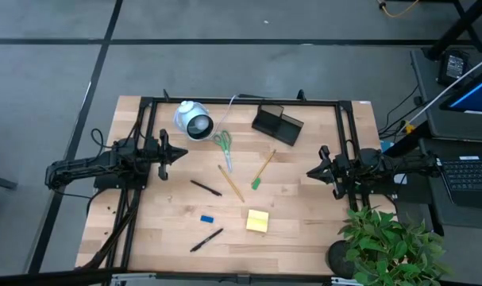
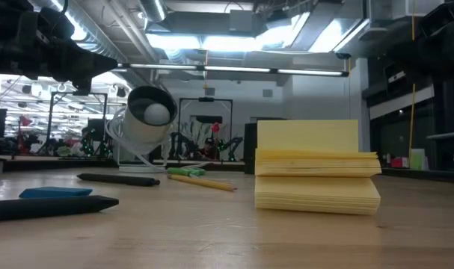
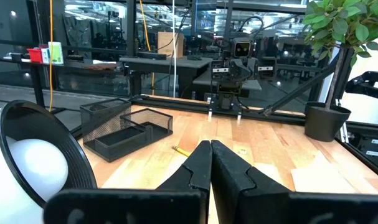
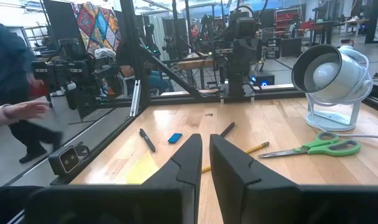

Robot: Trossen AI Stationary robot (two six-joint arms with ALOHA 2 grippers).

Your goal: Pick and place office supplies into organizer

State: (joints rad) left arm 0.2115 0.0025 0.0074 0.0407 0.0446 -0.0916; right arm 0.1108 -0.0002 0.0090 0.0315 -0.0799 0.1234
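Note:
The black mesh organizer (image 1: 276, 125) (image 3: 123, 127) stands near the table's far edge. Green-handled scissors (image 1: 223, 147) (image 4: 316, 148), two wooden pencils (image 1: 230, 183) (image 1: 263, 169), two black pens (image 1: 205, 187) (image 1: 206, 239), a blue eraser (image 1: 206, 218) (image 2: 54, 193) and the yellow sticky pad (image 1: 257, 221) (image 2: 316, 175) lie loose on the wood between the arms. My left gripper (image 1: 173, 155) (image 3: 210, 146) hovers left of them, shut and empty. My right gripper (image 1: 312, 171) (image 4: 205, 140) hovers to their right, shut but for a narrow slit, also empty.
A white round device with a dark centre (image 1: 193, 121) (image 4: 332, 74) stands by the far edge, left of the organizer, its cable running off. A potted plant (image 1: 383, 242) sits at the near right corner. A black frame rail (image 1: 241, 102) borders the far side. A person (image 4: 14, 112) shows beyond the table.

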